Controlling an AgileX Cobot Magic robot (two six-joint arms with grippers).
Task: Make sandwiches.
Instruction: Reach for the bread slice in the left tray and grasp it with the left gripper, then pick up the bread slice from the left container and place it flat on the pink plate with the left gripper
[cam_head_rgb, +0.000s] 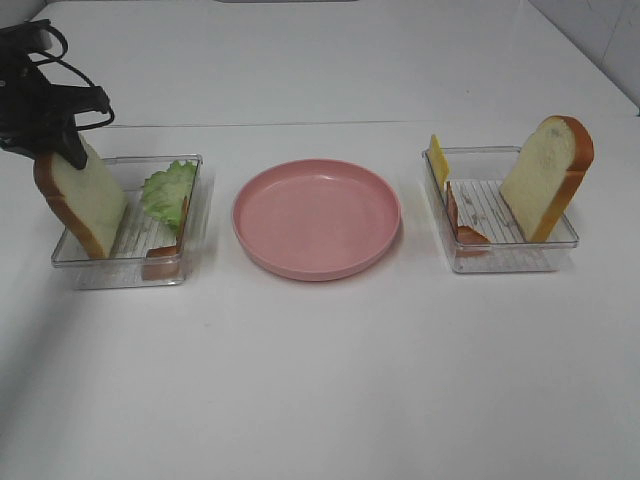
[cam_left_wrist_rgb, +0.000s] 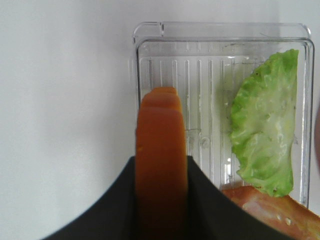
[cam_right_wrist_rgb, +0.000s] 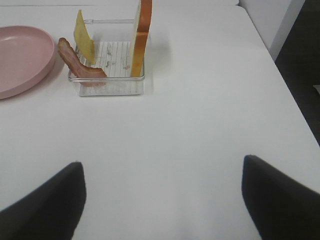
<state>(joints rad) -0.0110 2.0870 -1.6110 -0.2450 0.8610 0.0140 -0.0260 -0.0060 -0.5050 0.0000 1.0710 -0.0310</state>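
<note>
My left gripper (cam_head_rgb: 68, 140) is shut on the top crust of a white bread slice (cam_head_rgb: 85, 200) that stands tilted in the left clear tray (cam_head_rgb: 190, 160). In the left wrist view the orange-brown crust (cam_left_wrist_rgb: 161, 150) sits between my fingers (cam_left_wrist_rgb: 210, 205). A green lettuce leaf (cam_head_rgb: 168, 190) and a bacon strip (cam_head_rgb: 163, 256) lie in the same tray. The right clear tray (cam_head_rgb: 500, 262) holds a second bread slice (cam_head_rgb: 548, 175), a yellow cheese slice (cam_head_rgb: 438, 160) and bacon (cam_head_rgb: 464, 222). My right gripper (cam_right_wrist_rgb: 162, 167) is open and empty, back from that tray and out of the exterior view.
A round pink plate (cam_head_rgb: 317, 215) sits empty between the two trays. The white table (cam_head_rgb: 320, 380) extends toward the front. The table's right edge (cam_right_wrist_rgb: 280, 70) drops off beside the right tray.
</note>
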